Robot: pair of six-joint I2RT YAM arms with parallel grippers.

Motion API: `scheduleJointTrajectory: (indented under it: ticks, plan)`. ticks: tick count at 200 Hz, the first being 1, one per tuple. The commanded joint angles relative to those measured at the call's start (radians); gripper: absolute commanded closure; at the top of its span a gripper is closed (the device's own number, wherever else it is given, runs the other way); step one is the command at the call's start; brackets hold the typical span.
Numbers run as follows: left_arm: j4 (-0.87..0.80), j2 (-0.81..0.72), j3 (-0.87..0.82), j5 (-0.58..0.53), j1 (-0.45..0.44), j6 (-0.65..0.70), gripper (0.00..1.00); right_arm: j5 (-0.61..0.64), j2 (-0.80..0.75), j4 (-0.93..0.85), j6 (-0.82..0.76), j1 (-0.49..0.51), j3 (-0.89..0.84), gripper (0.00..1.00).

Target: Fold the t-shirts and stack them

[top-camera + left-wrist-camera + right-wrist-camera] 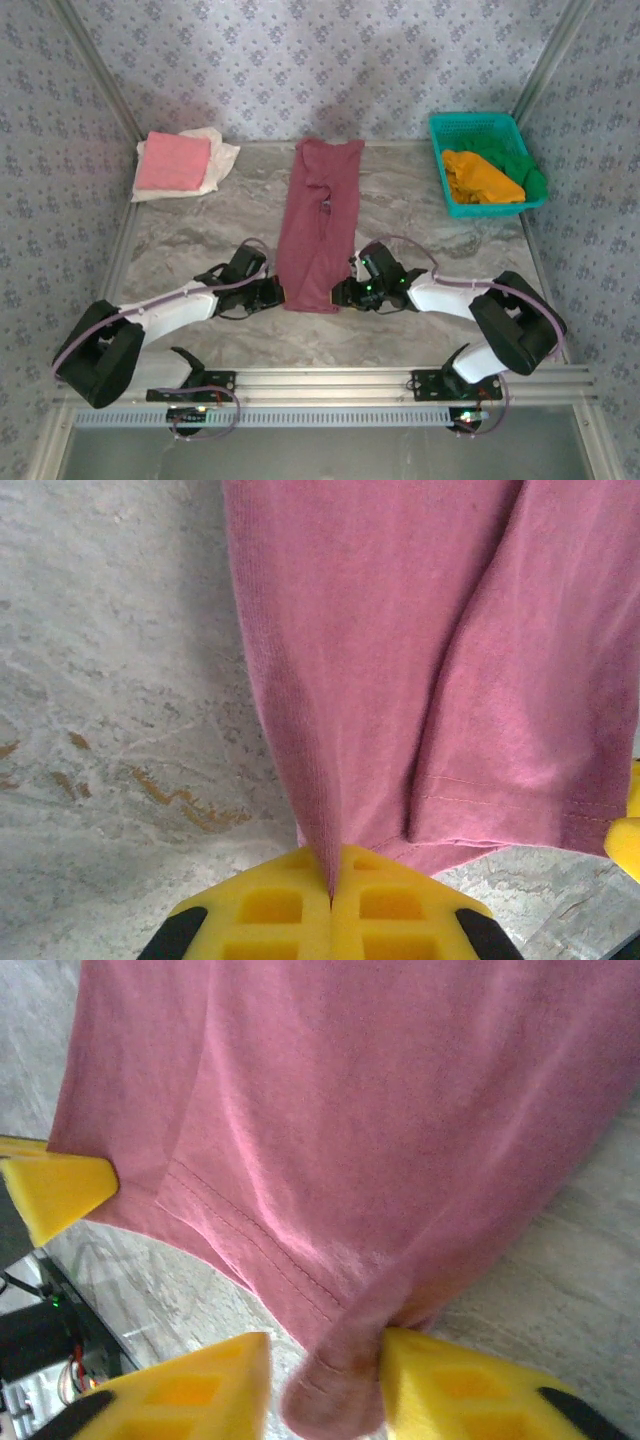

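A maroon t-shirt lies folded into a long strip down the middle of the table. My left gripper is at its near left corner. In the left wrist view the yellow jaws of the left gripper are pressed shut on a thin edge of the maroon cloth. My right gripper is at the near right corner. Its jaws stand apart around a bunched hem of the shirt. The cloth touches the right finger, with a gap to the left one.
A folded pink t-shirt rests on a cream one at the back left. A teal mesh basket at the back right holds an orange tee and a green tee. Patterned walls close three sides.
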Motion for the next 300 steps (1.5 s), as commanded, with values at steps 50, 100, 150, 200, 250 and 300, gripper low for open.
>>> scheduleJointTrajectory:
  ticks: [50,100,150,200,250,300]
  plan:
    - [0.070,-0.067,-0.071,-0.009,-0.010,-0.029,1.00,0.055,-0.019,-0.052,0.036,0.005,-0.021,1.00]
    - [0.032,-0.278,-0.181,-0.048,-0.194,-0.082,1.00,0.081,-0.236,-0.135,0.059,0.095,-0.160,1.00]
    - [-0.098,-0.598,-0.252,-0.180,-0.352,-0.205,1.00,0.198,-0.585,-0.362,0.121,0.127,-0.225,1.00]
    - [-0.085,-0.415,0.026,-0.037,-0.136,-0.052,1.00,0.167,-0.458,-0.491,-0.051,-0.047,0.081,1.00]
    - [0.078,-0.115,0.156,0.057,0.050,0.040,1.00,0.138,-0.232,-0.429,-0.165,-0.178,0.277,1.00]
    - [0.051,0.131,0.378,0.105,0.178,0.191,1.00,0.099,0.030,-0.407,-0.305,-0.273,0.490,1.00]
